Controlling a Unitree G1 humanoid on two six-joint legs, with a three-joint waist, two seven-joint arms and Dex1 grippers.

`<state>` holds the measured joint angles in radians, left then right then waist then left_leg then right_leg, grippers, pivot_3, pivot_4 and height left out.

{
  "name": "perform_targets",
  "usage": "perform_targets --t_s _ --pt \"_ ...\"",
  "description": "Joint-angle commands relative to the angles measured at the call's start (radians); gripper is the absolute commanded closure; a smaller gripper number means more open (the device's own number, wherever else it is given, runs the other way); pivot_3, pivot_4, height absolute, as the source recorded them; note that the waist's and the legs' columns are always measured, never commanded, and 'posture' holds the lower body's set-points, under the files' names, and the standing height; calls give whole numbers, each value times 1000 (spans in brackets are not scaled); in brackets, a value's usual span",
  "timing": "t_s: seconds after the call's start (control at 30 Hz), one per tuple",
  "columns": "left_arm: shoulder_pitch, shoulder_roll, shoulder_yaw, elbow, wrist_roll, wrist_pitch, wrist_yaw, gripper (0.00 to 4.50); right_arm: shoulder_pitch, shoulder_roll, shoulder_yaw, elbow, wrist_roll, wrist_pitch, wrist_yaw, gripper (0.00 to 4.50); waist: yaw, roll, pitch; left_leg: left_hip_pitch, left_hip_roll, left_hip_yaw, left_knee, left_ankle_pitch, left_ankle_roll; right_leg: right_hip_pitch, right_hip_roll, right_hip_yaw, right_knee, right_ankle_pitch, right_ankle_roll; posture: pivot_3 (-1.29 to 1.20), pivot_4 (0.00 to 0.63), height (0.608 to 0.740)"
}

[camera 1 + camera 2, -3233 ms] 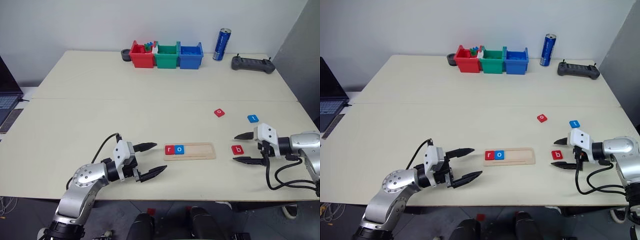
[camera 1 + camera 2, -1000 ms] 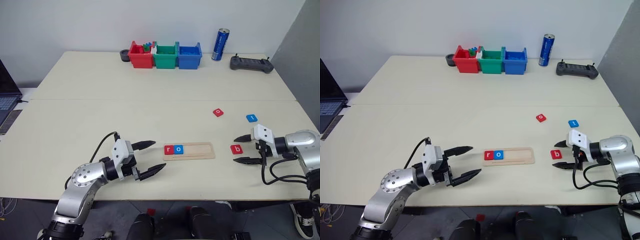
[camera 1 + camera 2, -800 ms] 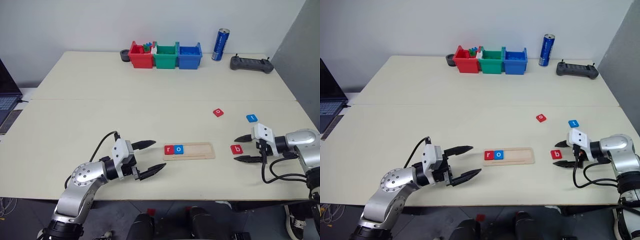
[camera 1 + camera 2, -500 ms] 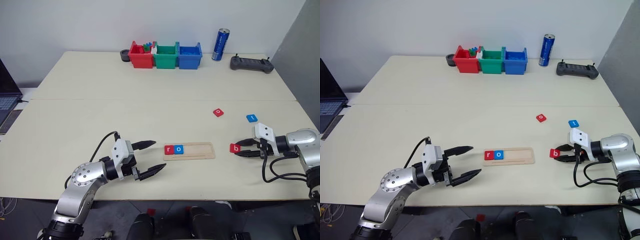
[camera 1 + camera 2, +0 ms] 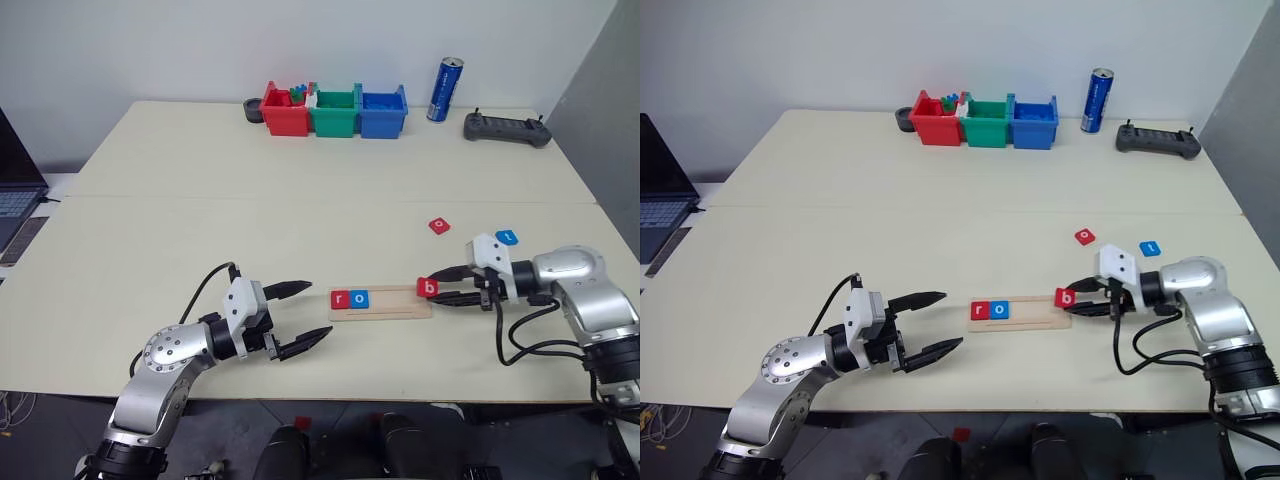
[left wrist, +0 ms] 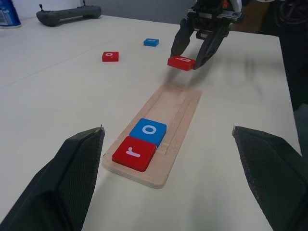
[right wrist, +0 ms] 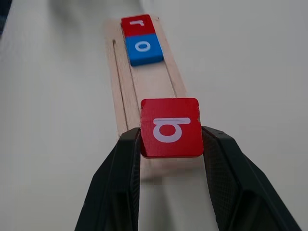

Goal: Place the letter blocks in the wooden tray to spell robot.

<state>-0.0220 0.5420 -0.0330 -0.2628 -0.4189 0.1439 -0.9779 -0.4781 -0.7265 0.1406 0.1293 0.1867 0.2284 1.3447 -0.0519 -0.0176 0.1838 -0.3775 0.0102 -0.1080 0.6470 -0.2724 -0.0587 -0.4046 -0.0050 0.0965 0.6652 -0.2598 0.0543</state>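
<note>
The wooden tray [image 5: 395, 304] lies at the table's front middle, with a red r block [image 5: 340, 299] and a blue o block [image 5: 359, 299] side by side at its left end. My right gripper [image 5: 436, 287] is shut on the red b block [image 7: 170, 127] and holds it just above the tray's right end. Farther right on the table lie a red o block [image 5: 439, 226] and a blue t block [image 5: 507, 237]. My left gripper [image 5: 300, 319] stands open, left of the tray, with nothing between its fingers.
Red [image 5: 284, 111], green [image 5: 333, 112] and blue [image 5: 382, 111] bins stand in a row at the table's far edge, with a blue can [image 5: 445, 89] and a black controller [image 5: 506, 128] to their right. A laptop [image 5: 12, 190] sits off the table's left side.
My right gripper closed on the red b block, lifted it off the table and carried it left to the tray's right end. The left gripper stayed still.
</note>
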Motion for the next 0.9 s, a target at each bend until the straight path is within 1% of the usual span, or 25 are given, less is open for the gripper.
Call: perform_targets --t_s 0.03,0.23,0.37,0.9 --pt "-9 -5 6 -12 -6 -19 0 0 1 21 24 -48 -15 -2 -37 3038 1 0 0 0 0 0 0 0 0 0 0 0 0 0 0 0 150 740" --pt "-8 -4 6 -15 -8 -17 5 0 -44 80 76 -46 -45 -1 -89 3038 0 0 0 0 0 0 0 0 0 0 0 0 0 0 0 0 150 740" --pt "-4 -2 11 -21 -12 -11 9 0 -58 107 101 -42 -58 -6 -99 3038 -2 0 0 0 0 0 0 0 0 0 0 0 0 0 0 0 150 740" --pt "19 3 19 -31 -13 -14 17 0 -110 141 140 45 -93 -53 -98 3038 -3 0 0 0 0 0 0 0 0 0 0 0 0 0 0 0 150 740"
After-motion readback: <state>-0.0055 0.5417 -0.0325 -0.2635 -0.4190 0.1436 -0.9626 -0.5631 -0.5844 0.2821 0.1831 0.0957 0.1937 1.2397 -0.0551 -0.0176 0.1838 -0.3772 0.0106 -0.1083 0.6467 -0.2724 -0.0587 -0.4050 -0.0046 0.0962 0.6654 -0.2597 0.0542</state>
